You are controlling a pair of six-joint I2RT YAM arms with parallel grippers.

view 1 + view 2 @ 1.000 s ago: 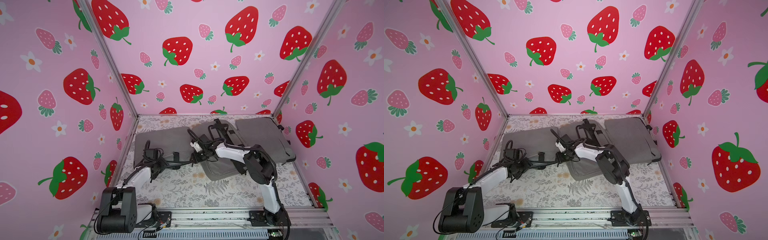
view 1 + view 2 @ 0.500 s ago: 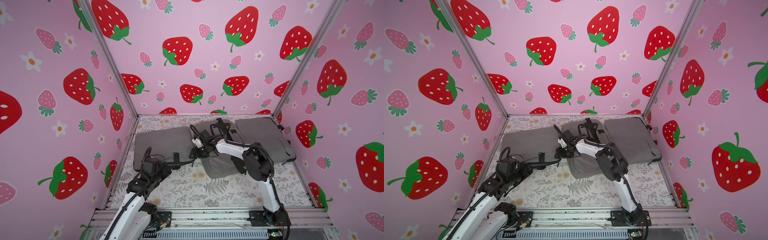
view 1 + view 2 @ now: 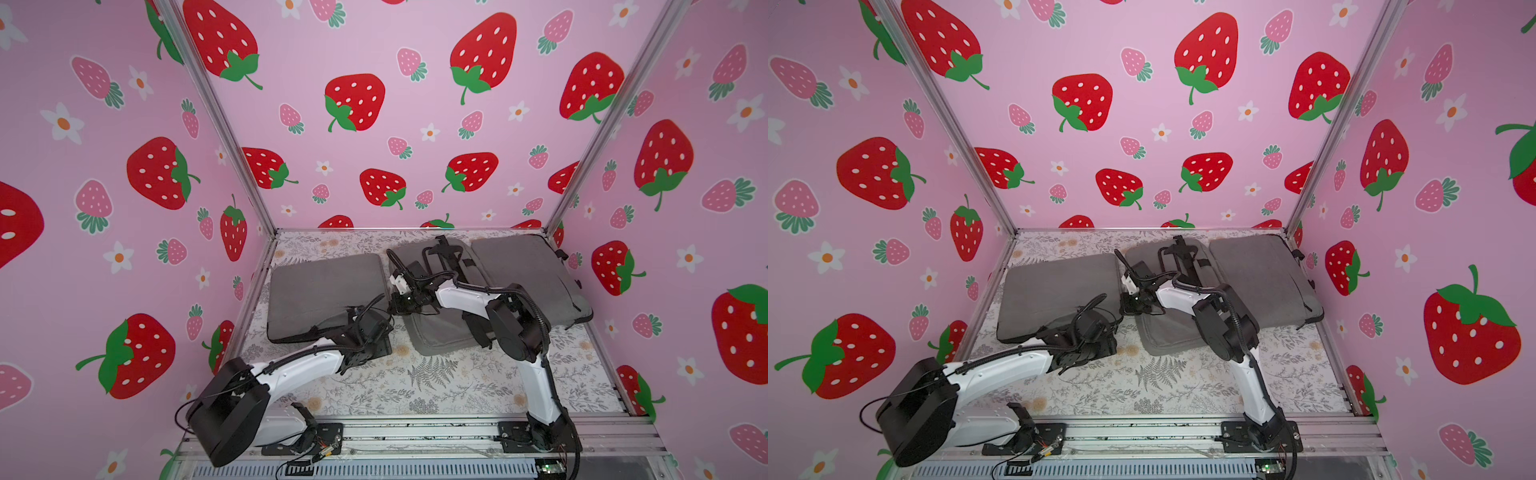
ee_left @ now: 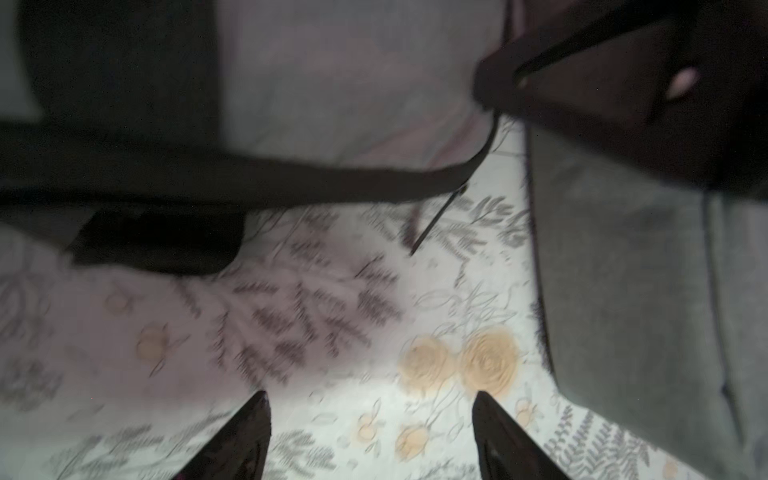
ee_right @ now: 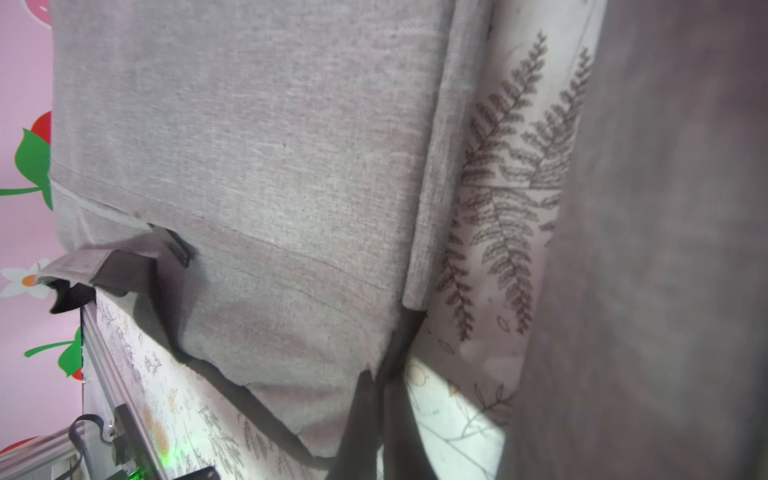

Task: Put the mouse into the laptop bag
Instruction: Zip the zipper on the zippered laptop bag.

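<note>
- The left gripper [image 4: 370,397] is open wide. Its two black fingers [image 4: 245,436] stand far apart, and nothing is between them.
- It hangs low over the white table cloth with grey ferns and yellow flowers [image 4: 316,324]. It is just in front of the left grey cloth laptop bag [image 3: 324,291].
- The right gripper [image 5: 380,390] is squeezed tight. Its tips pinch the near corner of that bag, the corner closest to the middle of the table.
- The bag lies flat. A dark band [image 4: 249,183] runs along its near edge and bends up toward the right gripper at the corner.
- A black lump [image 4: 158,245] sits right under that dark band. The left wrist view is too blurry to tell what it is.
- The mouse cannot be picked out for sure in any view, so I cannot tell where it is.
- A middle grey cloth bag [image 3: 436,340] lies just beside the two grippers. It has black straps [image 3: 440,253] on its far end, and the right arm reaches across it.
- A right grey cloth bag [image 3: 528,274] lies past that one, near the right wall.
- Pink walls with red strawberries [image 3: 357,104] stand on three sides.
- A silver metal rail [image 3: 415,430] at the front holds both arms.
</note>
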